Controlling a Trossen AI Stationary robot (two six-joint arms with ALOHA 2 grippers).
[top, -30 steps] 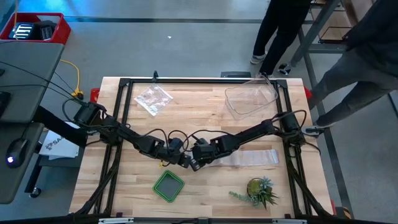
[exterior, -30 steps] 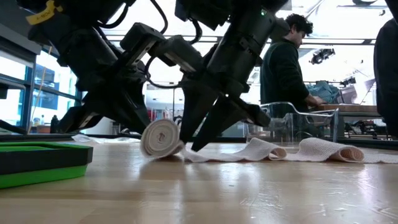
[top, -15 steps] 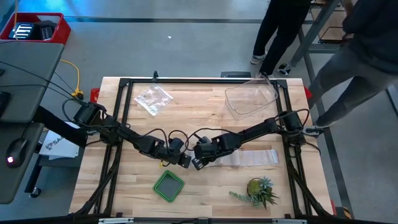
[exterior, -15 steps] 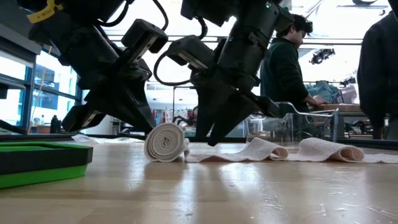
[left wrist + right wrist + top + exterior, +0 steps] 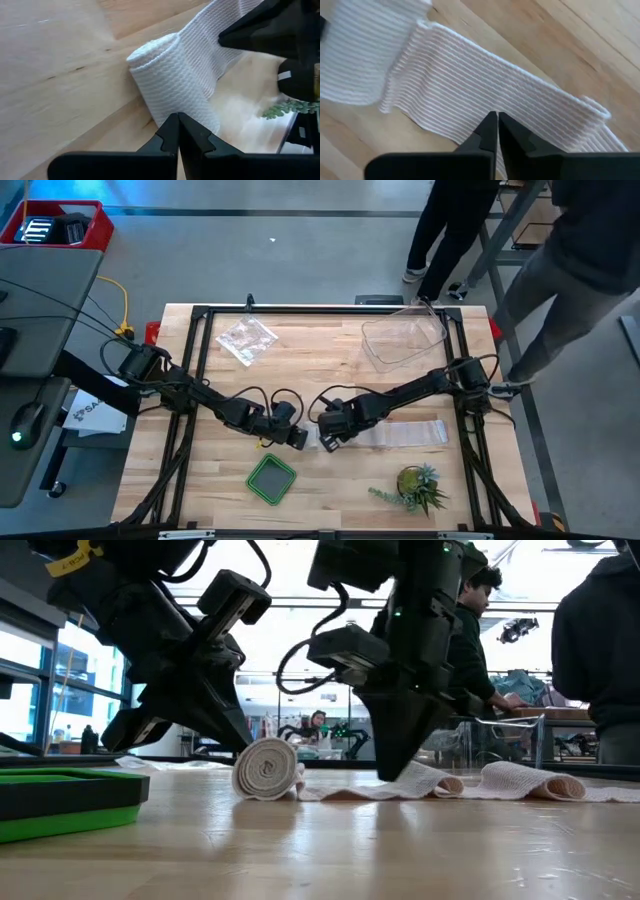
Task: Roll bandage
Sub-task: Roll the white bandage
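Note:
The bandage is partly wound: a small white roll (image 5: pixel 265 768) lies on its curved side on the wooden table, and its loose strip (image 5: pixel 405 433) runs flat and wavy toward the table's right edge. My left gripper (image 5: pixel 177 119) is shut and slants down at the roll (image 5: pixel 175 80) from the table's left side. My right gripper (image 5: pixel 496 117) is shut and points steeply down on the strip (image 5: pixel 485 80), a little to the right of the roll. In the low view the left gripper (image 5: pixel 238 745) stands behind the roll and the right gripper (image 5: pixel 393 775) stands on the strip. My left gripper has its shut fingertips against the roll's curved side (image 5: pixel 192 107), low down near the table, slanting down from the table's left. The roll lies on the table. My right gripper sets its shut fingertips on the flat strip (image 5: pixel 470 112) from above, near the roll end. Whether cloth is caught between them, I cannot tell. The strip lies on the table.
A green tray (image 5: pixel 271 478) sits near the front edge, a small plant (image 5: pixel 418 488) at the front right. A clear tub (image 5: pixel 403 338) and a clear plastic bag (image 5: pixel 246 338) lie at the far side. People stand beyond the far right corner.
My right gripper has left the roll, gone a little toward the table's right edge along the strip, tipped steeper and shut. The roll has settled flat on the table beside my left gripper, which has kept still.

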